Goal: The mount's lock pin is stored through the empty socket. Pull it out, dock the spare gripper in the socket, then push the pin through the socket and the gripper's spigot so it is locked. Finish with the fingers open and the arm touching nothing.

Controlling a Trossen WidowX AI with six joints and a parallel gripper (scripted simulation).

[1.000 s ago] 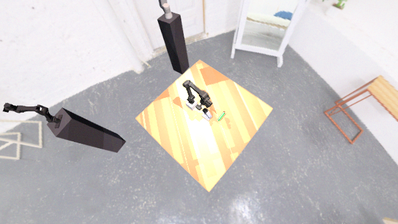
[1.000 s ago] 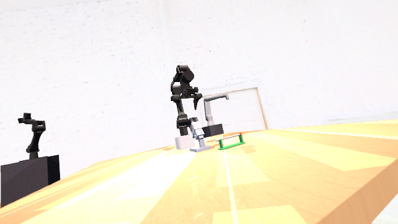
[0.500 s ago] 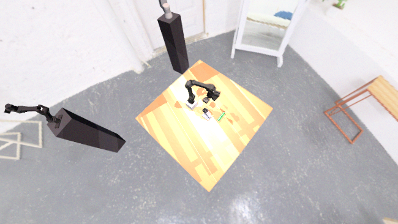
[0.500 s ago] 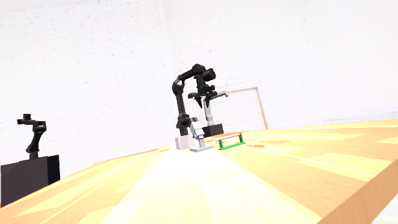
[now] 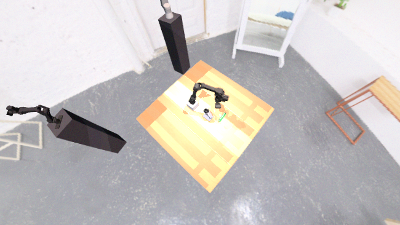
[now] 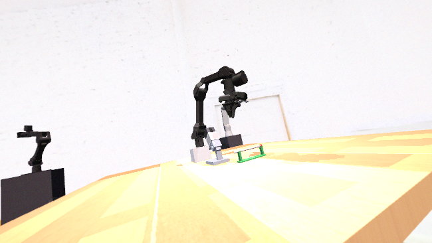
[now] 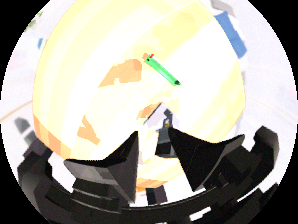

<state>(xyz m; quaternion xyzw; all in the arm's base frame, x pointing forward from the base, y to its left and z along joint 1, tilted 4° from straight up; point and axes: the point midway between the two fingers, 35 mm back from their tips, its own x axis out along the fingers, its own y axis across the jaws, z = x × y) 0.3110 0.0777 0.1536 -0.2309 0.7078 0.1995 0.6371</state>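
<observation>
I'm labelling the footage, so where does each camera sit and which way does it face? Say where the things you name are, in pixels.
Top: high above, looking down on the table (image 5: 184,147); whole arm (image 5: 212,88) (image 6: 213,78) shows.
Exterior: low beside the table, looking across it; whole arm shows.
Wrist: near the gripper (image 5: 218,106) (image 6: 232,116) (image 7: 154,132), looking past its fingers at the table.
Top and exterior share the green stand (image 5: 222,117) (image 6: 252,158) (image 7: 164,71).

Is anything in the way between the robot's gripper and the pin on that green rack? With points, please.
Nothing visible stands between the gripper (image 5: 218,106) (image 6: 232,116) (image 7: 154,130) and the pin (image 6: 248,149). The gray mount (image 5: 207,117) (image 6: 217,161) (image 7: 154,116) stands beside the green rack (image 5: 222,117) (image 6: 251,158) (image 7: 162,71), not across it.
</observation>
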